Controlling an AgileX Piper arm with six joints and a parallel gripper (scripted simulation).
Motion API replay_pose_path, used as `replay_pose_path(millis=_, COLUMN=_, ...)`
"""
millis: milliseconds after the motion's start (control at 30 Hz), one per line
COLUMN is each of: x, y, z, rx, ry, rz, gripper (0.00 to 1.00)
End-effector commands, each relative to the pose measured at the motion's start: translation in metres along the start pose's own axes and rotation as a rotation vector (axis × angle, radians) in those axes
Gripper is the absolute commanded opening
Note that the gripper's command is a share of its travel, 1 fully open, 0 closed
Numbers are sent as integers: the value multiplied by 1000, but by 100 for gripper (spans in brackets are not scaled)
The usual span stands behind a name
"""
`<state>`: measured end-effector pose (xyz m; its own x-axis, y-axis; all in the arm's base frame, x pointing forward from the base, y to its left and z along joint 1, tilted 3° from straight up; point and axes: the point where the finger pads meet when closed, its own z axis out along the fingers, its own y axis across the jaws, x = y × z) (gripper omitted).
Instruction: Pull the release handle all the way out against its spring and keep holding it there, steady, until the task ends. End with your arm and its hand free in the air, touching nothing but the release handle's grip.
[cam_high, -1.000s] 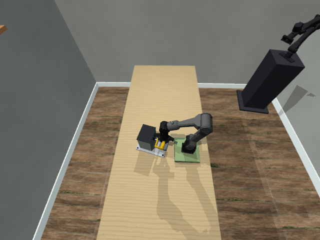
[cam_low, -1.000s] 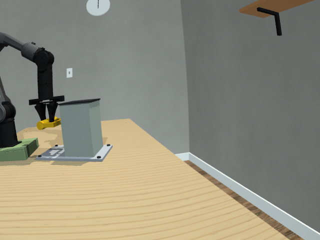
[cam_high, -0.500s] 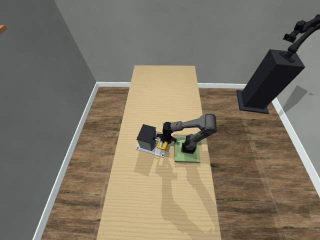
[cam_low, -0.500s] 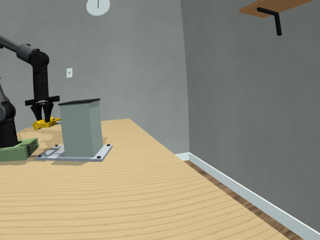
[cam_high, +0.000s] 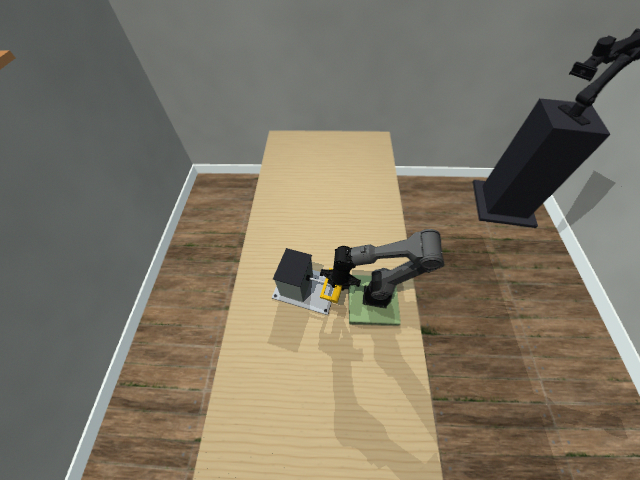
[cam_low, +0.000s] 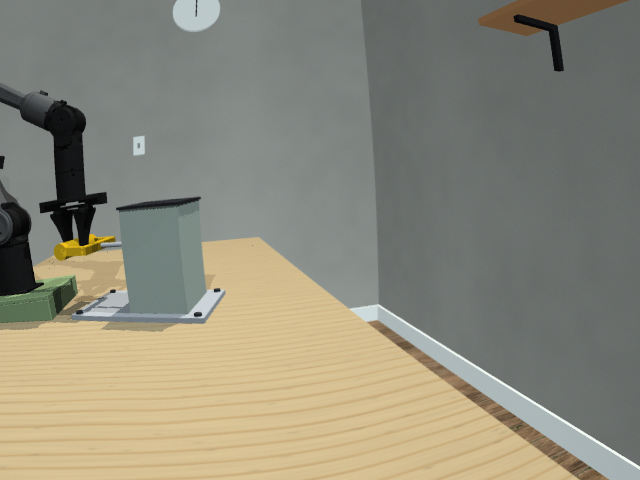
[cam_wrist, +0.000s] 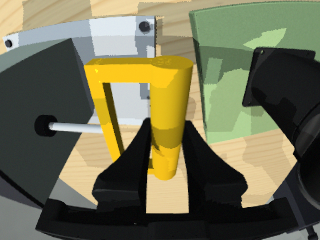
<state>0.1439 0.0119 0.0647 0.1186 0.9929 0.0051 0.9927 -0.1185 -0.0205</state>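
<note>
The yellow release handle (cam_high: 329, 292) (cam_low: 82, 246) (cam_wrist: 167, 110) is a D-shaped grip on a thin steel rod (cam_wrist: 76, 127) (cam_low: 111, 244) that runs into a dark grey box housing (cam_high: 293, 274) (cam_low: 161, 255) (cam_wrist: 36, 114). The housing stands on a light grey baseplate (cam_high: 316, 304) (cam_low: 206, 305) (cam_wrist: 110, 30). My gripper (cam_high: 337, 285) (cam_low: 76, 235) (cam_wrist: 166, 128) comes down from above and is shut on the handle's round grip bar. The handle stands away from the housing with a length of rod showing. The arm is clear of the table.
The arm's base stands on a green pad (cam_high: 379, 314) (cam_low: 36, 302) (cam_wrist: 230, 74) right beside the baseplate. Both sit on a long wooden table (cam_high: 320, 403) (cam_low: 289, 392). A black pedestal (cam_high: 542, 160) with a camera arm stands on the floor at the far right.
</note>
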Motion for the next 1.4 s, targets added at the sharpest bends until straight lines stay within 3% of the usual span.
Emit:
replay_pose_path(millis=0, x=0, y=-12, z=0, rx=34, ry=0, rz=1, gripper=0)
replay_pose_path(millis=1367, x=0, y=-16, z=0, rx=34, ry=0, rz=1, gripper=0)
